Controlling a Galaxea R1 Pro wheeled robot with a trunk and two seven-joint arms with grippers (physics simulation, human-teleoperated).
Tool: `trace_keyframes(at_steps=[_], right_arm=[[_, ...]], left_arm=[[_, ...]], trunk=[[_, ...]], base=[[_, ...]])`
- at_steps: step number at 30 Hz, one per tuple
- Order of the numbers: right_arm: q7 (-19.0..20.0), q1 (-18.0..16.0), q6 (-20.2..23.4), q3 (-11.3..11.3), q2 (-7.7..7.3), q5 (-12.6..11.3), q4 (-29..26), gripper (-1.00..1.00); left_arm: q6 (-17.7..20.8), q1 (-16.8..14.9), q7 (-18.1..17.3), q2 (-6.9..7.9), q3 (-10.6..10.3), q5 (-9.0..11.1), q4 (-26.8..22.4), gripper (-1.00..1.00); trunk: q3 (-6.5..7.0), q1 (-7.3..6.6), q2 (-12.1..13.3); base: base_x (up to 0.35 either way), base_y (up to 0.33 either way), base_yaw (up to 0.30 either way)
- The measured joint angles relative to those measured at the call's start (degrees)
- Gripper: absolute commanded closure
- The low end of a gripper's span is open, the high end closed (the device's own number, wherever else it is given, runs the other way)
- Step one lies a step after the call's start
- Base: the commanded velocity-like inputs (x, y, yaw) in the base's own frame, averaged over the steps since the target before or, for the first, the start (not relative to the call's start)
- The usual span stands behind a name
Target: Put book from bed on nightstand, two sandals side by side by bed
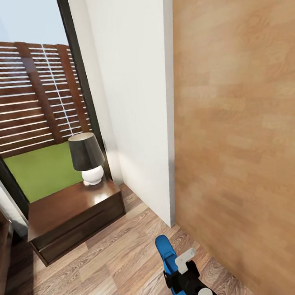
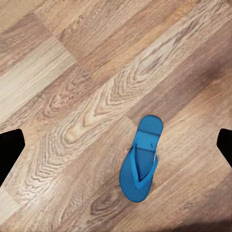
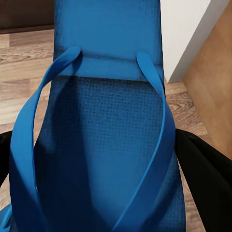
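My right gripper (image 1: 180,276) is shut on one bright blue sandal (image 1: 166,256), held above the wood floor with its end pointing away from me. In the right wrist view that sandal (image 3: 106,145) and its straps lie between the black fingers (image 3: 205,169). The second blue sandal (image 2: 141,162) lies flat on the plank floor, below my left gripper (image 2: 116,145), which is open with its fingers (image 2: 9,150) spread wide and apart from the sandal. A dark brown nightstand (image 1: 68,219) stands ahead on the left. The book is out of view.
A lamp (image 1: 87,158) with a dark shade and white base sits on the nightstand. Behind it is a black-framed window (image 1: 77,59). A white wall corner (image 1: 140,121) juts out ahead, and a brown wooden door (image 1: 246,132) stands close on the right. A dark wood edge (image 1: 2,253) shows far left.
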Motion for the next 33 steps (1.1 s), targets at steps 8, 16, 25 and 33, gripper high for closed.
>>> trace_keyframes(at_steps=[8, 16, 25, 33], right_arm=[[0.0, -0.45, 0.0, -0.01, 0.02, 0.0, 0.02, 1.0], [-0.02, -1.87, -0.01, -0.01, -0.02, 0.67, 0.01, 1.0], [0.33, -3.0, -0.08, -0.23, 0.05, 1.63, 0.39, 1.0], [0.19, -5.53, 0.03, -0.38, 0.24, 1.69, 1.79, 1.0]], left_arm=[[-0.05, 0.0, 0.03, -0.02, -0.04, 0.0, -0.04, -1.0], [-0.11, 0.0, 0.11, 0.03, -0.06, 0.0, -0.06, -1.0], [-0.24, 0.0, 0.12, 0.11, -0.05, 0.04, -0.06, -1.0], [-0.48, 0.0, 0.12, 0.15, -0.05, 0.05, -0.07, -1.0]], trunk=[[-1.25, 1.53, -2.79], [-2.69, 3.29, -6.0], [-4.3, 5.27, -9.61], [-5.74, 7.02, -12.82]], base=[[0.0, 0.0, 0.0], [0.0, 0.0, 0.0], [0.0, 0.0, 0.0], [0.0, 0.0, 0.0]])
